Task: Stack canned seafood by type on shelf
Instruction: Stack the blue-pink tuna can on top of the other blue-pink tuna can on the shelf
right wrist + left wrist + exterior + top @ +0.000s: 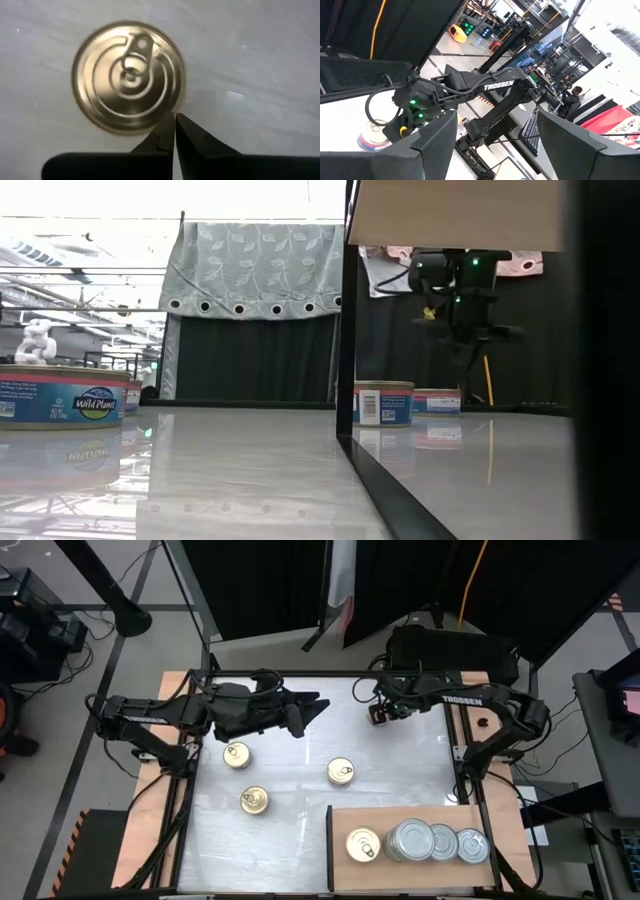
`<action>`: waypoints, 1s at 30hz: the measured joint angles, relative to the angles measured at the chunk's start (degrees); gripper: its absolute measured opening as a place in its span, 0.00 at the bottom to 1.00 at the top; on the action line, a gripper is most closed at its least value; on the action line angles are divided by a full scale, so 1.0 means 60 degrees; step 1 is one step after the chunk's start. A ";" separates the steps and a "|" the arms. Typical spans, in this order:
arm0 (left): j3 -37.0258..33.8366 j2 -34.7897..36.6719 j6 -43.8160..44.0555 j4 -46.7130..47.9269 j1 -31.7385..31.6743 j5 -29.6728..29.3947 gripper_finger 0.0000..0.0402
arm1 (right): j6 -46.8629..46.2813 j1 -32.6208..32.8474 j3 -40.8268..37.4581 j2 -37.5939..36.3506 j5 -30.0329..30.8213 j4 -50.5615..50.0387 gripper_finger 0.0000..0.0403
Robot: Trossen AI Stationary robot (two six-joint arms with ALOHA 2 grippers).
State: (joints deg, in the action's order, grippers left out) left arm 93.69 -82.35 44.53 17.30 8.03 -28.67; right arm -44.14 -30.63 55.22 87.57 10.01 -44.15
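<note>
The right tool (174, 125) hangs pinched together, gripping nothing, over a gold tin (129, 84) on the tabletop (290, 810), the left tool (305, 715) gapes empty, and the shelf (400, 820) holds four tins, partly overlapping.

Three flat round gold pull-ring tins (238, 755) (254, 801) (341, 772) lie upright, apart, mid-tabletop. On the light-brown wooden board (420, 815) at the near right corner, one gold tin (363, 845) adjoins silver-topped tins (410, 841) in a row.
</note>
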 joint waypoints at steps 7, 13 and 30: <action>0.0000 0.0000 -0.0058 0.0000 -0.0004 0.0000 0.68 | 0.0036 0.0223 0.0000 0.0101 0.0027 0.0260 0.02; 0.0000 0.0000 -0.0045 0.0004 0.0006 0.0000 0.68 | 0.0071 0.0160 -0.0189 0.0128 0.0073 0.0301 0.02; 0.0000 0.0000 -0.0004 0.0000 0.0117 -0.0004 0.68 | -0.0018 0.0298 -0.0659 0.0152 0.0018 -0.0057 0.02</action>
State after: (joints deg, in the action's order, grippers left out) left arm 93.69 -82.35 44.51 17.30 8.73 -28.69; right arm -44.25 -28.84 51.27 88.48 10.12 -44.49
